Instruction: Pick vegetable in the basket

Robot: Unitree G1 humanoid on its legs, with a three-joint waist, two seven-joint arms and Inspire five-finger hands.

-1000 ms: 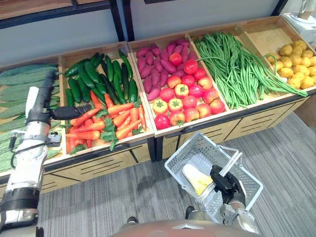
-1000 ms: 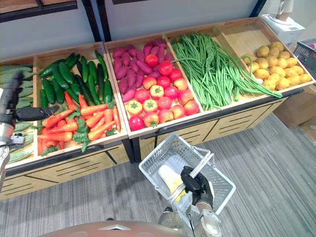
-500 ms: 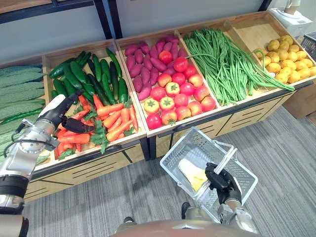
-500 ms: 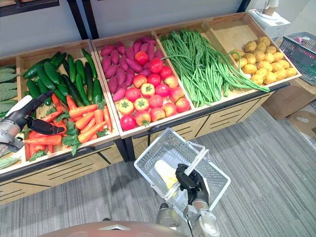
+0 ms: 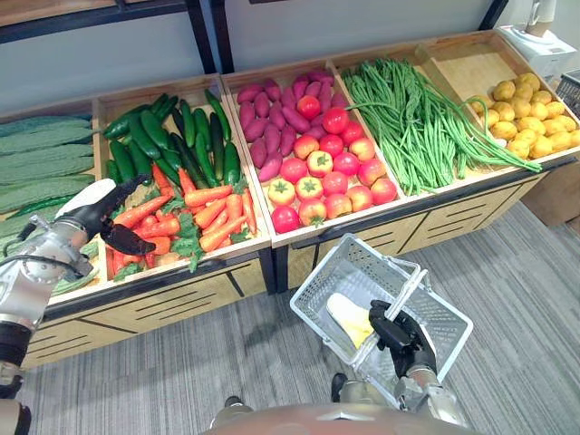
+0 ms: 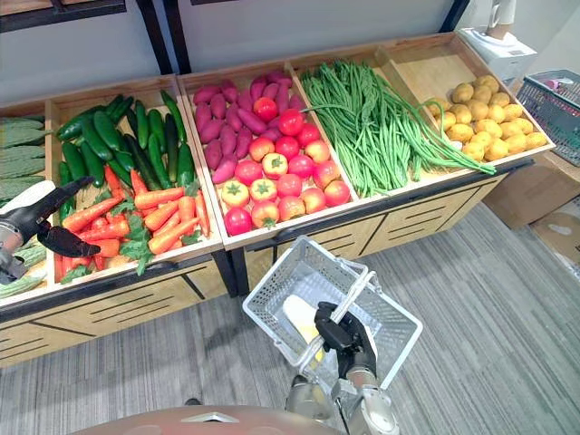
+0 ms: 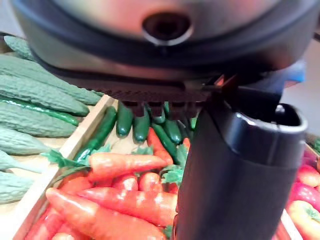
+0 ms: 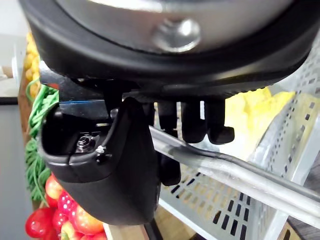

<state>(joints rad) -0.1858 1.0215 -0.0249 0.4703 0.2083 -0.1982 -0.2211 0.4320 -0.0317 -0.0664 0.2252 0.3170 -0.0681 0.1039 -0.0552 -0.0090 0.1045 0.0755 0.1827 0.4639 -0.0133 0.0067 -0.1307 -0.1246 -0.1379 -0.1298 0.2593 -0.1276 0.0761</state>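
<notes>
My left hand (image 5: 91, 216) hovers open just over the left end of the carrot pile (image 5: 210, 210), fingers straight and thumb spread. In the left wrist view the carrots (image 7: 120, 200) lie close under the thumb (image 7: 235, 175), and nothing is in the hand. My right hand (image 5: 404, 332) is shut on the metal handle (image 8: 225, 172) of a grey plastic basket (image 5: 361, 251), held above the floor in front of the stand. A pale yellow vegetable (image 5: 350, 319) lies in the basket.
The wooden stand holds bitter gourds (image 5: 45, 163), cucumbers (image 5: 168, 140), purple sweet potatoes (image 5: 272, 118), tomatoes (image 5: 326, 172), green beans (image 5: 417, 118) and yellow potatoes (image 5: 526, 104). Grey carpet (image 5: 526, 263) lies in front. Another basket (image 6: 553, 100) stands at the far right.
My left hand has come down from an upright pose by the bin divider to low over the carrots. The right hand still holds the basket. The camera has shifted.
</notes>
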